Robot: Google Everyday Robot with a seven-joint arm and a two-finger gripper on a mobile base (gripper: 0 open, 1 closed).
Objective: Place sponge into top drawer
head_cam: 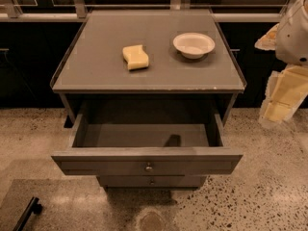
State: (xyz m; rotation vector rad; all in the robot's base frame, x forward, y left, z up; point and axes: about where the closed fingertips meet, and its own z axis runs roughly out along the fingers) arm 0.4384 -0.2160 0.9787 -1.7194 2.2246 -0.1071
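The pale yellow sponge (135,57) lies on the grey cabinet top (96,66), left of centre. The top drawer (144,163) is pulled open below the top; its front panel has a small round metal knob (148,167) and its inside looks bare. My gripper (281,100) hangs at the right edge of the view, beside the cabinet and to the right of the drawer, with yellowish flat fingers pointing down. It is far from the sponge and holds nothing that I can see.
A white bowl (194,44) stands on the cabinet top, right of the sponge. The lower drawer front (151,181) is closed under the open one. Speckled floor surrounds the cabinet; a dark bar (26,213) lies at bottom left. Dark cabinets run behind.
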